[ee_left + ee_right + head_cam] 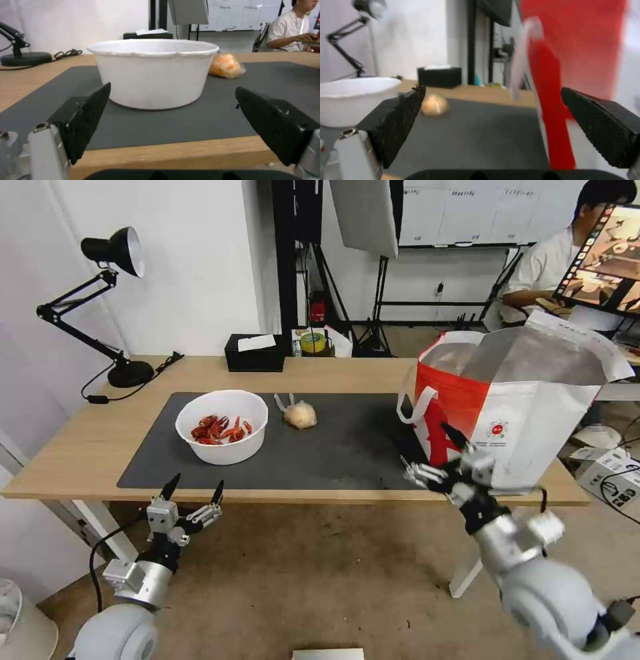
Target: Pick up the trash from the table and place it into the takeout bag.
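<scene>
On the dark mat [360, 447] of the light-wood table [80, 447] stands a white bowl [222, 427] holding red crayfish shells. Just to its right lies a knotted clear bag [300, 415] with a tan lump. The red-and-white takeout bag [513, 400] stands open at the table's right end, foil lining showing. My left gripper [197, 483] is open just in front of the front edge, level with the bowl [151, 72], with the knotted bag [226, 66] beyond. My right gripper [430, 450] is open beside the takeout bag's [573, 50] red side, facing the mat, the bowl [353, 100] and the knotted bag [434, 105].
A black tissue box [255, 352] sits at the table's back edge, with a tape roll beyond the edge. A black desk lamp [113, 300] stands at the back left, its cable trailing on the wood. A white box [610, 473] lies on the floor to the right.
</scene>
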Controlling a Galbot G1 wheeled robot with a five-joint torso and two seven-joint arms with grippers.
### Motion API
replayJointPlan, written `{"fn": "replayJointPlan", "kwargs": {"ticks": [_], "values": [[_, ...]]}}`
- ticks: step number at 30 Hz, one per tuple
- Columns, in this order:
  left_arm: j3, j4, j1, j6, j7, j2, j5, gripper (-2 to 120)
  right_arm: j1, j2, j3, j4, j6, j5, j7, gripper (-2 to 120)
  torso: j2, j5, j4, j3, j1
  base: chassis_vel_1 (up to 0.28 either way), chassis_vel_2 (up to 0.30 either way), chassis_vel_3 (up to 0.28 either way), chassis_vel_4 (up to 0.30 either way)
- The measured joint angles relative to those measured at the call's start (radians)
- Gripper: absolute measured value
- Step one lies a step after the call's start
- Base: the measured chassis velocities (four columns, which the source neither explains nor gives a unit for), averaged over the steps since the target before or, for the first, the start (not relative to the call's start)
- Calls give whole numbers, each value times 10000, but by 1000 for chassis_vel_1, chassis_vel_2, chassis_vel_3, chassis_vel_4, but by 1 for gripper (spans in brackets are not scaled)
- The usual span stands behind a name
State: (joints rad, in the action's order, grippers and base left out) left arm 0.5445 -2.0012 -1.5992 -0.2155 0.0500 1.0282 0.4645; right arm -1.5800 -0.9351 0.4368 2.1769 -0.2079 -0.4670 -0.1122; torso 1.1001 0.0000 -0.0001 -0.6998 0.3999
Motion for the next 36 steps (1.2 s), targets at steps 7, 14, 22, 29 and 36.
{"fn": "replayJointPlan", "kwargs": {"ticks": [7, 14, 22, 29, 36], "values": [[42, 14, -185, -105, -29, 163, -113, 100, -529, -788, -228, -1055, -1045, 756, -122, 100, 0, 1, 1, -1, 0, 0, 0, 0, 0], [58, 38, -254, -115, -31, 230, -137, 100, -604, -1070, -390, -1355, -1078, 1075, -143, 100, 0, 0, 1, -2, 0, 0, 0, 0, 0], [269, 17, -386, -117, -127, 229, -185, 100, -546, -1156, -506, -1371, -960, 1119, -134, 100, -1, 1, 1, -2, 1, 0, 0, 0, 0], [217, -18, -434, -117, -130, 363, -191, 100, -529, -1131, -516, -1421, -759, 1101, -48, 100, -2, 0, 2, -2, 1, 0, 0, 0, 0], [208, -19, -431, -133, -131, 381, -203, 100, -504, -1120, -580, -1463, -691, 1082, -4, 100, -2, 0, 1, -2, 1, 0, 0, 0, 0]]}}
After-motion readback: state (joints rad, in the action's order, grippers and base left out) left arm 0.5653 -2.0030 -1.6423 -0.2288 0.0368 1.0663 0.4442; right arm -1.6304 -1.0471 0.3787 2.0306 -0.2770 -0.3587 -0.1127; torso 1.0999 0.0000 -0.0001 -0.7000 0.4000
